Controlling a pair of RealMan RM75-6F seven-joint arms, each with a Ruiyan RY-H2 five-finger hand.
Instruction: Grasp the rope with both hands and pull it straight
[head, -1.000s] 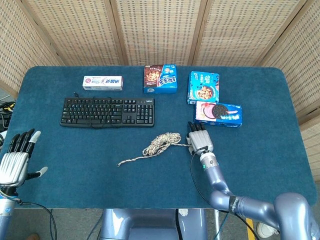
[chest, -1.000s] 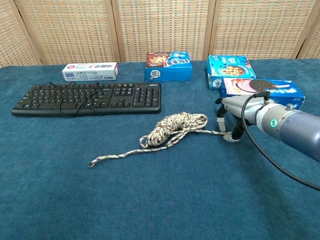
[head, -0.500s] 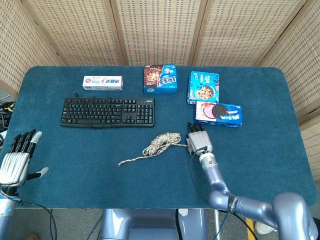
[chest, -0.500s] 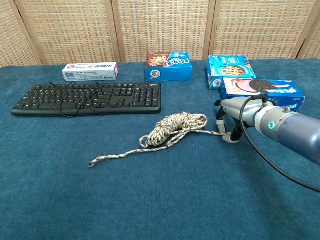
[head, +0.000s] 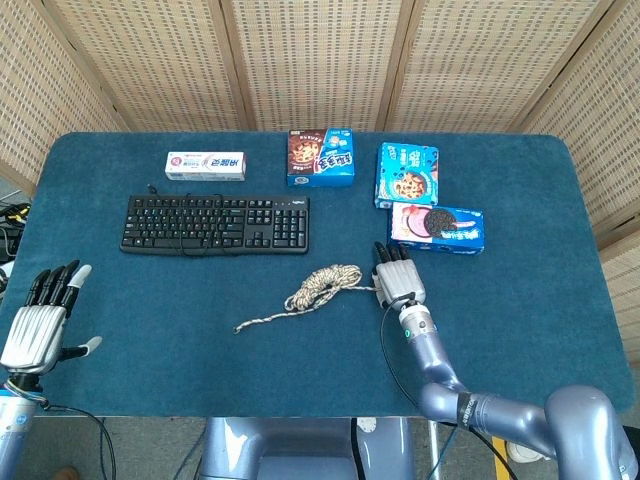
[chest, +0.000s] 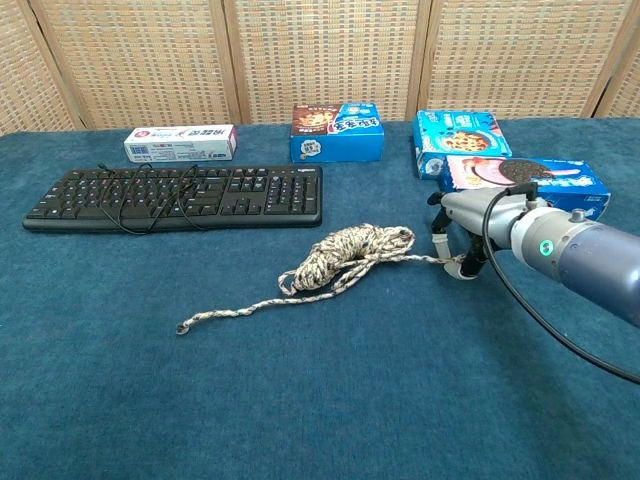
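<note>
A speckled rope lies on the blue table, loosely coiled in the middle, with a thin tail running to the front left. My right hand is at the rope's right end, palm down. In the chest view the right hand curls its fingers down over that end, which passes between fingers and thumb. My left hand hangs off the table's left front edge, fingers spread and holding nothing, far from the rope. The chest view does not show it.
A black keyboard lies behind the rope on the left, with a toothpaste box beyond it. Cookie boxes sit at the back, the nearest just behind my right hand.
My left hand has drifted slightly down and to the right. The right hand has shifted very little at the rope's end, and the coil has not moved.
</note>
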